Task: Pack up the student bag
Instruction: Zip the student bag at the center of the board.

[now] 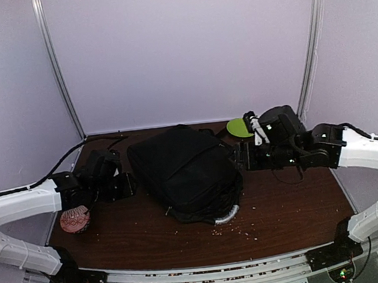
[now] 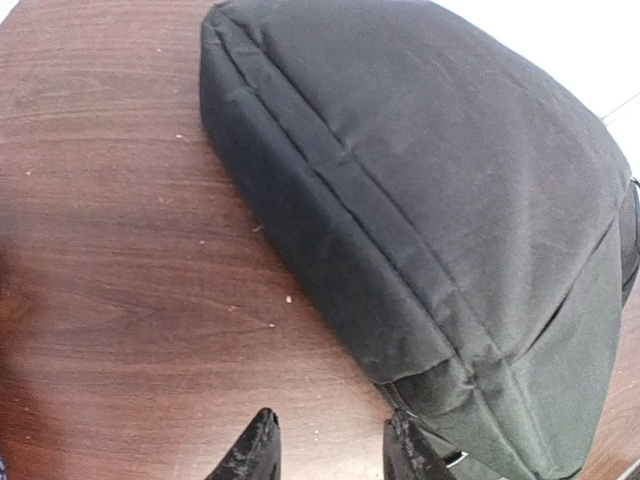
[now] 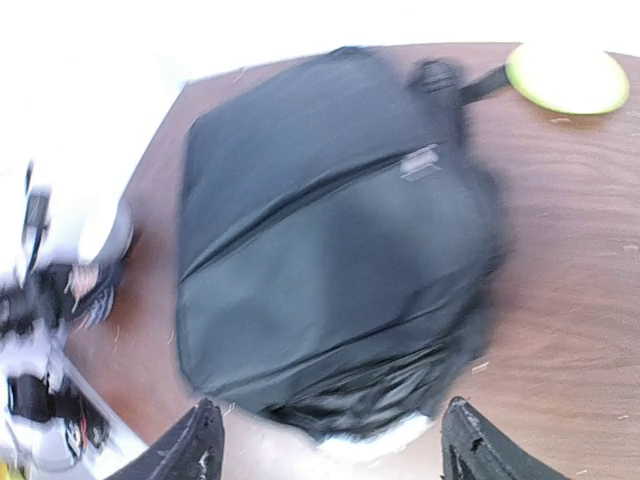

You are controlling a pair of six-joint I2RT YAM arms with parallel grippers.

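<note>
The student bag (image 1: 185,172), a large black fabric backpack, lies flat in the middle of the brown table (image 1: 295,205). A pale curved piece (image 1: 227,213) shows at its near end. My left gripper (image 1: 127,185) is at the bag's left side, low over the table. In the left wrist view the gripper (image 2: 330,450) is open and empty, its right finger (image 2: 410,455) next to the bag's (image 2: 430,190) zipped edge. My right gripper (image 1: 239,157) is at the bag's right side. The right wrist view is blurred; there the gripper (image 3: 330,440) is wide open and empty, above the bag (image 3: 330,250).
A lime green disc (image 1: 239,127) lies at the back right by the bag; it also shows in the right wrist view (image 3: 567,77). A round pinkish-red object (image 1: 75,221) sits under my left arm at the table's left edge. Small crumbs (image 1: 236,228) lie in front of the bag.
</note>
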